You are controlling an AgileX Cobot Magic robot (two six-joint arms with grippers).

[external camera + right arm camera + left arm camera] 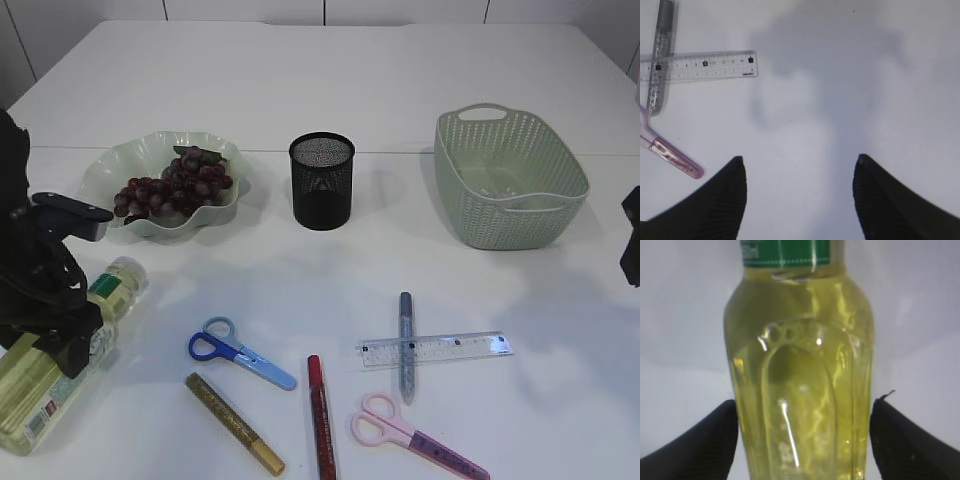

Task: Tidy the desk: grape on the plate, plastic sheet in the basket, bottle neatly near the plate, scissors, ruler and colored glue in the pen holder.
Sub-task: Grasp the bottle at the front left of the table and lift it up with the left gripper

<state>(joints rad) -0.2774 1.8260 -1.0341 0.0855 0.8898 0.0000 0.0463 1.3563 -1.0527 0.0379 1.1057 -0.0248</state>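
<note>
The left gripper has its fingers pressed on both sides of the bottle, which lies on its side left of the blue scissors, in front of the plate of grapes. Right of that plate stands the pen holder, then the basket; in front of the holder lie glue pens, the ruler and pink scissors. The right gripper hangs open and empty over bare table right of the ruler.

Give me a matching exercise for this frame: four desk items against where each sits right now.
1. grapes
2. bottle
3. ruler
4. pen holder

A. lying across the grey glue pen
B. between the left claw's fingers
C. on the plate
D. between plate and basket

Pairs: 1-C, 2-B, 3-A, 4-D
</note>
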